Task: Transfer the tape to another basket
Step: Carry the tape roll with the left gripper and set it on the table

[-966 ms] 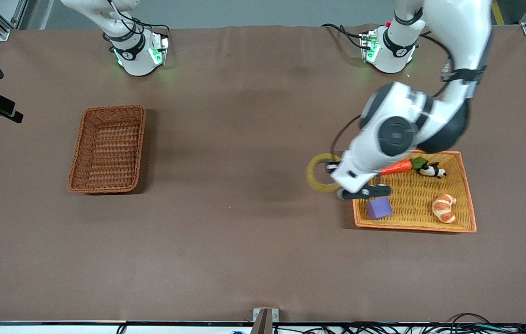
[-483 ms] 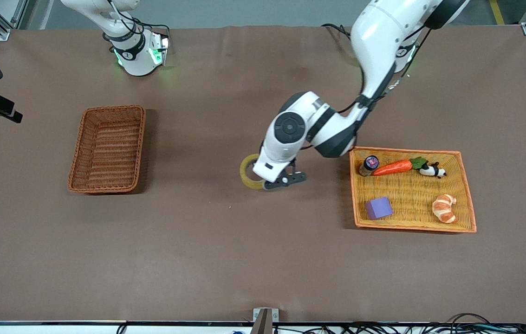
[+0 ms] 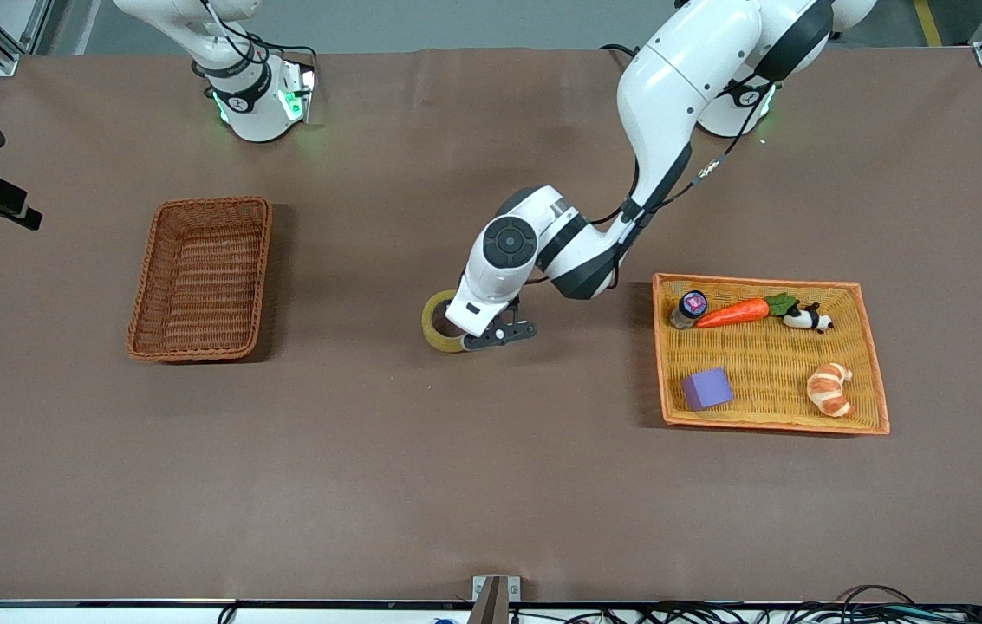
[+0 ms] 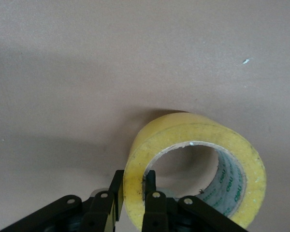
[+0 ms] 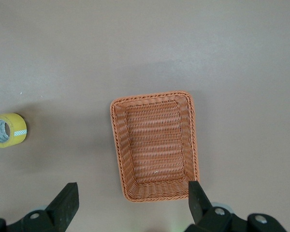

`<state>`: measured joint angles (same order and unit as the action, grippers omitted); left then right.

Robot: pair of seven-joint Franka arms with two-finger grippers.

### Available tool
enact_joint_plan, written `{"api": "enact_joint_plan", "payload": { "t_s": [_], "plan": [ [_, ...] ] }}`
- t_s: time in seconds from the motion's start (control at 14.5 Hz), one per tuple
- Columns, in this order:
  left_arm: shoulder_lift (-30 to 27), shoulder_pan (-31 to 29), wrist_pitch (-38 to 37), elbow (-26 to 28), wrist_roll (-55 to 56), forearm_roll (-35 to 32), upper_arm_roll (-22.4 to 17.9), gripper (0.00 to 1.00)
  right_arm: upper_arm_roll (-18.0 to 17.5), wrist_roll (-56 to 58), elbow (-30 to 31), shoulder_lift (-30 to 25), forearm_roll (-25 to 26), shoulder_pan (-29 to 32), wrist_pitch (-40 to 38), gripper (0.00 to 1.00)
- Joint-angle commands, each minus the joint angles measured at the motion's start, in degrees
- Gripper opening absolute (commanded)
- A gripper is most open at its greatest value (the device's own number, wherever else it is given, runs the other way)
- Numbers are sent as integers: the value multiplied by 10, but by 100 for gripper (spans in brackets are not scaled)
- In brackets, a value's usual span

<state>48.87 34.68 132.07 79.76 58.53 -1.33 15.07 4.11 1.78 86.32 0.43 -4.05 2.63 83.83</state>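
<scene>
The tape is a yellowish ring with a grey core. My left gripper is shut on the ring's wall, one finger inside the ring and one outside, as the left wrist view shows of the tape and gripper. It holds the tape low over the bare tablecloth, between the two baskets. The reddish-brown wicker basket stands empty toward the right arm's end. My right gripper is open and empty, high above that basket, and waits. The tape also shows in the right wrist view.
A wide orange-yellow woven tray lies toward the left arm's end. It holds a carrot, a panda toy, a croissant, a purple cube and a small bottle.
My left arm has carried the tape from beside the tray's edge toward the right arm's end, to the table's middle, and lower. The right arm has not moved.
</scene>
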Motion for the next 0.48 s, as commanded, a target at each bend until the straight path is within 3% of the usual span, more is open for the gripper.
{"api": "enact_joint_plan", "payload": {
  "t_s": [0.0,0.14,0.28,0.41],
  "plan": [
    [-2,6,-1,-17,4,-13,-13,100,-4,1,-7,4,-12,5,-1,100],
    [-21,10,-8,-16,3,-17,-25,100,-7,-1,-6,7,-13,1,2,100],
    [-60,-3,-49,-16,0,-79,-33,100,-20,-6,-7,11,-20,-10,5,100],
    [-119,-56,-122,-14,-20,-131,-30,100,-61,-18,-5,27,-19,-12,27,100]
  ]
}}
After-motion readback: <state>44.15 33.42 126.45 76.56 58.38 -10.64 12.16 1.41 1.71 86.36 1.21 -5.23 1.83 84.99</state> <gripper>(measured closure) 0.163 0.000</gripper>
